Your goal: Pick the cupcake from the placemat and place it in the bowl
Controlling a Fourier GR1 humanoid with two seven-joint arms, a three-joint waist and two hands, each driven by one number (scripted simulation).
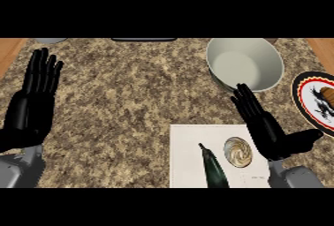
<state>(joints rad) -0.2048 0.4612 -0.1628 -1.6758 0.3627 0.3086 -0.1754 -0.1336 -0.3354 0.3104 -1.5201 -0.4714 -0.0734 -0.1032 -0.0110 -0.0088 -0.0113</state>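
the cupcake (pixel 237 152) is sitting on the placemat (pixel 187 150), just left of the right hand (pixel 271 132), whose fingers are lying straight and wide, holding nothing. the bowl (pixel 213 66) is waiting just beyond it on the table. the left hand (pixel 31 110) is resting open, well apart, so the right hand is looking nearer.

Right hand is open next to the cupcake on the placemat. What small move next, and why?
Probably ease the right hand left and down onto the cupcake, ready to close round it. The hand is open and holds nothing, the cupcake sits on the placemat just left of its palm, and the bowl beyond holds nothing yet.
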